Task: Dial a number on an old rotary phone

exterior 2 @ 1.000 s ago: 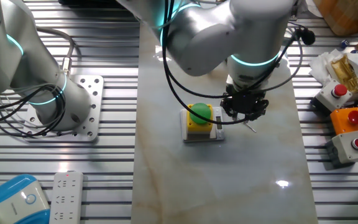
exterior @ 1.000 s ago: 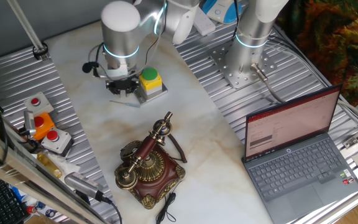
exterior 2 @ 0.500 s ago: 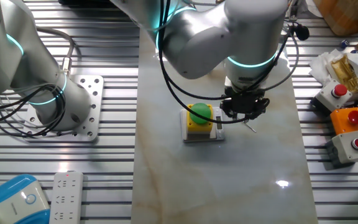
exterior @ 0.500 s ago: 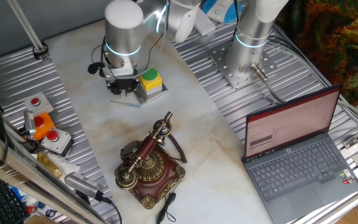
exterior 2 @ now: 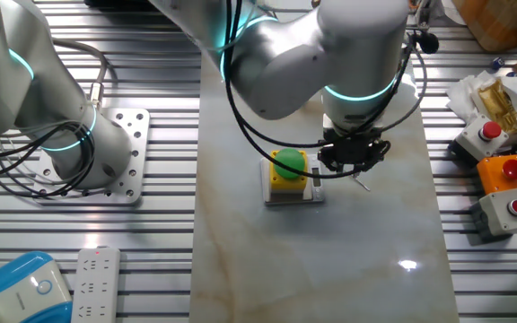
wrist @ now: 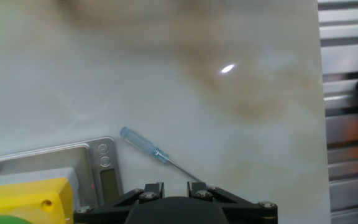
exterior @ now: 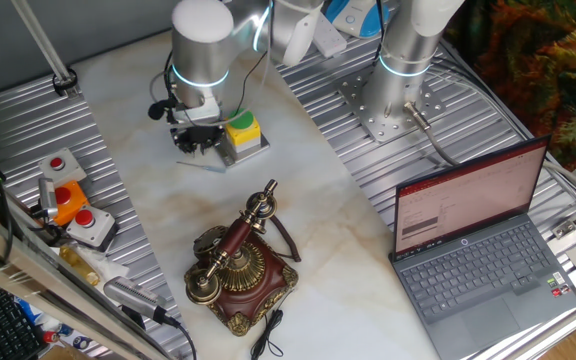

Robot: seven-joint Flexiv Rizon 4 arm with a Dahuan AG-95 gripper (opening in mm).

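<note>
In one fixed view, the old rotary phone [exterior: 236, 268] sits near the front edge of the marble table [exterior: 298, 180], handset on its cradle, while the gripper [exterior: 197, 142] hangs well apart from it at the far end, just beside the yellow box with a green button [exterior: 241, 130]; from here I cannot tell how its jaws stand. One laptop [exterior: 478, 240] is open at the right, and I count two grey boxes with red buttons [exterior: 76, 222] at the left, with an orange one between them. In the other fixed view the phone is out of frame; the gripper [exterior 2: 353, 160] hovers low beside the yellow box [exterior 2: 287, 172], a thin tool just beneath it, and its fingers are too dark to read. In the hand view one small screwdriver [wrist: 156, 152] with a blue handle lies on the marble beside the box's metal plate [wrist: 102, 163]; the fingertips themselves are hidden, so whether they are parted or closed stays unknown. The risk, as I judge it, is that a low move toward the phone clips the box or sweeps the screwdriver along.
</note>
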